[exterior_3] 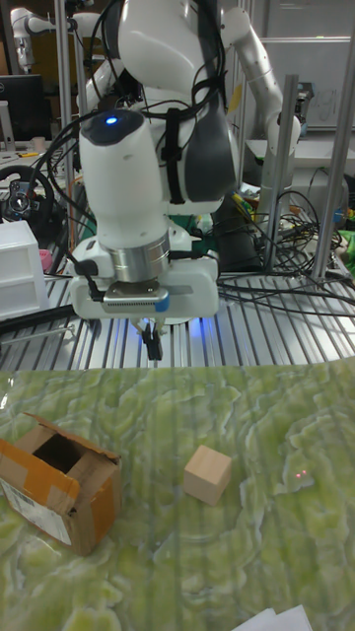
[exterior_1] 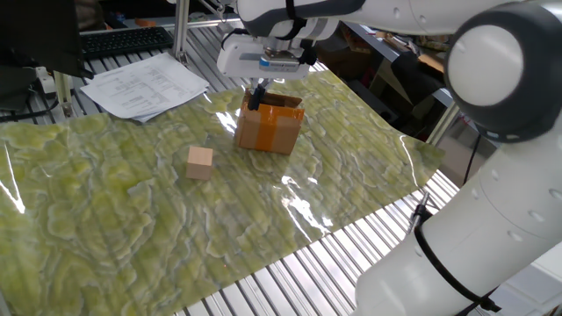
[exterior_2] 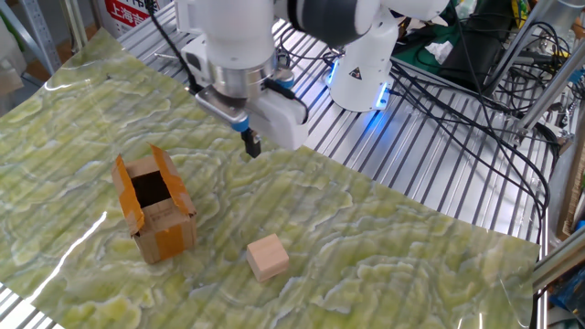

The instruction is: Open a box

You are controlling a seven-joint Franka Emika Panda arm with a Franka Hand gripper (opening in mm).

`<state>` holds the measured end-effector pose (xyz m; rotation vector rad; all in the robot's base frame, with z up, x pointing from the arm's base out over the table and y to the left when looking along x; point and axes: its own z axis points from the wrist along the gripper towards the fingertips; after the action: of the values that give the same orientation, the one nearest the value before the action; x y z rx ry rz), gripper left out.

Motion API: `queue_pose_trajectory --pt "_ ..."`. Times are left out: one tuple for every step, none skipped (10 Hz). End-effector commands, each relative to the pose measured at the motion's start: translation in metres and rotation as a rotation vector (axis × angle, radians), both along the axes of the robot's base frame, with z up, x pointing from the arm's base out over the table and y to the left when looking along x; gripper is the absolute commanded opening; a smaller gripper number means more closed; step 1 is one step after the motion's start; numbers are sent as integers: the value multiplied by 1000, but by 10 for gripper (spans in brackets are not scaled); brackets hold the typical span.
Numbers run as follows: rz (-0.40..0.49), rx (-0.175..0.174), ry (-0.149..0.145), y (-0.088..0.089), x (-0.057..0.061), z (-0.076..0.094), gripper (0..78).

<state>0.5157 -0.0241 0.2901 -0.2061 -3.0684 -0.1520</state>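
Above the mat, jaws (exterior_2: 251, 144) closed, holding nothing

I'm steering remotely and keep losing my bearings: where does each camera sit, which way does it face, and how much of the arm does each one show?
One fixed view: beside the robot's body, looking across the mat at the box; shows gripper and the arm's big white links.
The other fixed view: high on the opposite side, facing the robot base; shows wrist and gripper.
Tall fixed view: raised above the table's front, facing the upright arm; gripper above the mat.
All three share the box, wooden cube and gripper.
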Motion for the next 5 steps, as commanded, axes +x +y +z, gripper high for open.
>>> queue_pose_trajectory --pt "8 2 -7 -4 3 -4 0" --pt "3 1 -8 -4 3 -4 0" --pt "-1 1 -7 -4 3 -4 0" --pt "-1 1 -7 -4 3 -4 0" --pt "2 1 -7 -4 3 -4 0"
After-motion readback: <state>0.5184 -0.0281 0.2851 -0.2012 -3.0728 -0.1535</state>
